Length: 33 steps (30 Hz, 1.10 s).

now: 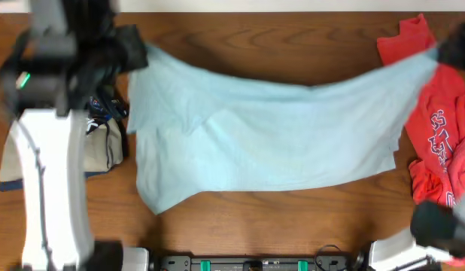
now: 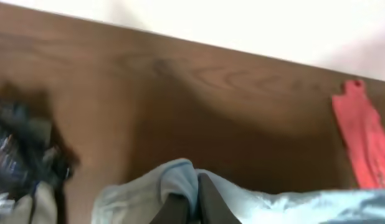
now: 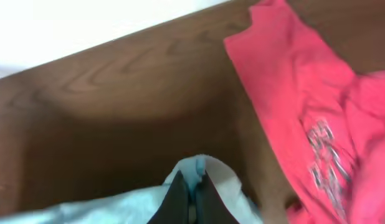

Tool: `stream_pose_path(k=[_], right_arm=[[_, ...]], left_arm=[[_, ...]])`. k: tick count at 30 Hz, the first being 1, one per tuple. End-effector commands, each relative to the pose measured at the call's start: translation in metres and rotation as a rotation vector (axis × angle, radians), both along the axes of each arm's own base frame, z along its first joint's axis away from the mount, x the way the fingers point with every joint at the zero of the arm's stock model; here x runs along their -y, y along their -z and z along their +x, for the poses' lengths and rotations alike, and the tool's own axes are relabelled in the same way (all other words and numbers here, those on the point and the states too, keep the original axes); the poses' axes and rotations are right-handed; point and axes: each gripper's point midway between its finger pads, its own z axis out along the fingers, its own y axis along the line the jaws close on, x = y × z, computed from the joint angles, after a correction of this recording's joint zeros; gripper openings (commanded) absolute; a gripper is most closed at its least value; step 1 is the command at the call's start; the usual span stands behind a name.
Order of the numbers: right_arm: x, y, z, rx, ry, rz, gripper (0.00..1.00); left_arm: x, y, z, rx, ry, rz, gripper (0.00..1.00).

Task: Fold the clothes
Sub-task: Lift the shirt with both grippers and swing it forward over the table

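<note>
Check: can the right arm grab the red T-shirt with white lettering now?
Probably not yet: the red T-shirt lies near, but the right gripper is shut on the pale blue-grey T-shirt.

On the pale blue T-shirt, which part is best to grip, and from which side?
Its two far corners, one per arm. The left gripper and right gripper pinch the T-shirt there now, reaching from the near side. Held so, the cloth spreads wide between them, probably ready to fold.
</note>
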Motion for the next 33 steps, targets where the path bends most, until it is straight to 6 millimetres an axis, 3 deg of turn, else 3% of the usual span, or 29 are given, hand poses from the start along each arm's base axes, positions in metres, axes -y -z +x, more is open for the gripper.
stream_pose_path(k=[1,4,6,8,12,14,16,18,20,24,26,33], right_arm=[[-0.009,0.019,0.050,0.042,-0.037,0.031,0.01],[-0.006,0.002,0.098,0.210,-0.016,0.068,0.01],[-0.001,-0.028,0.119,0.357,0.015,0.082,0.01],[0.009,-0.061,0.127,0.481,0.052,0.097,0.01],[0.027,-0.115,0.120,0.645,0.101,0.101,0.01],[0.034,-0.125,0.112,0.662,0.112,0.090,0.01],[0.037,-0.123,0.105,0.641,0.114,0.071,0.01],[0.037,-0.107,0.100,0.573,0.103,0.055,0.01],[0.033,-0.081,0.092,0.465,0.084,0.040,0.01],[0.031,-0.007,0.061,0.156,0.101,0.013,0.01],[0.029,0.025,0.048,0.027,0.085,-0.014,0.01],[0.022,0.144,-0.011,-0.425,0.096,-0.008,0.01]], left_arm=[[-0.005,0.014,0.051,0.060,-0.001,0.029,0.06],[-0.011,0.002,0.100,0.213,-0.018,0.026,0.06],[-0.019,-0.026,0.122,0.343,-0.051,0.004,0.06],[-0.033,-0.069,0.132,0.490,-0.117,-0.067,0.06],[-0.064,-0.161,0.122,0.731,-0.206,-0.205,0.06],[-0.066,-0.188,0.110,0.779,-0.169,-0.257,0.06],[-0.058,-0.199,0.098,0.778,-0.084,-0.281,0.06],[-0.051,-0.186,0.089,0.692,-0.033,-0.308,0.06],[-0.040,-0.150,0.079,0.524,0.005,-0.333,0.06],[-0.020,-0.039,0.041,0.069,0.062,-0.272,0.06],[-0.012,0.008,0.018,-0.124,0.095,-0.236,0.06],[0.007,0.145,-0.063,-0.732,0.106,-0.138,0.06]])
